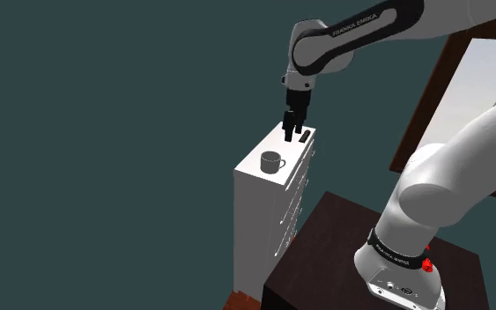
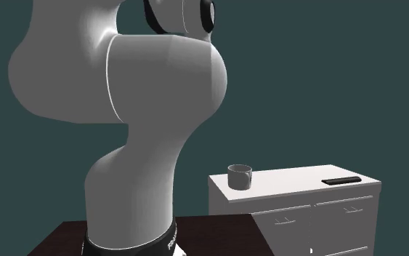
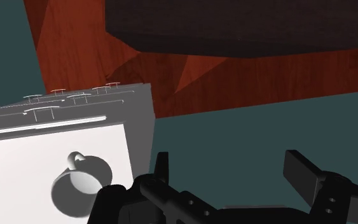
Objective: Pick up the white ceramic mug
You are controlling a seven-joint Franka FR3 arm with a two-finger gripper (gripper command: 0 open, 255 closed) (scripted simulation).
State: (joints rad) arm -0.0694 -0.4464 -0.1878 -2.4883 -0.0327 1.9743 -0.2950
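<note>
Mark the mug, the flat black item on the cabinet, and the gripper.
mug (image 1: 272,165), shoulder view, side wall
flat black item (image 2: 341,180), second exterior view, top face
gripper (image 3: 231,170), wrist view, midway between its open fingertips

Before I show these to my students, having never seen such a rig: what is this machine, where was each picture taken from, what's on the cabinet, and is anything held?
It is a white robot arm standing on a dark box. One picture looks down from beside its base. Another is taken from close behind the arm's bulk. The third rides on the hand, looking along the black two-fingered tool. On the white chest of drawers stand a pale grey mug, upright, and a small flat black object. The tool hangs in the air apart from the mug, with its fingers spread and nothing held.
</note>
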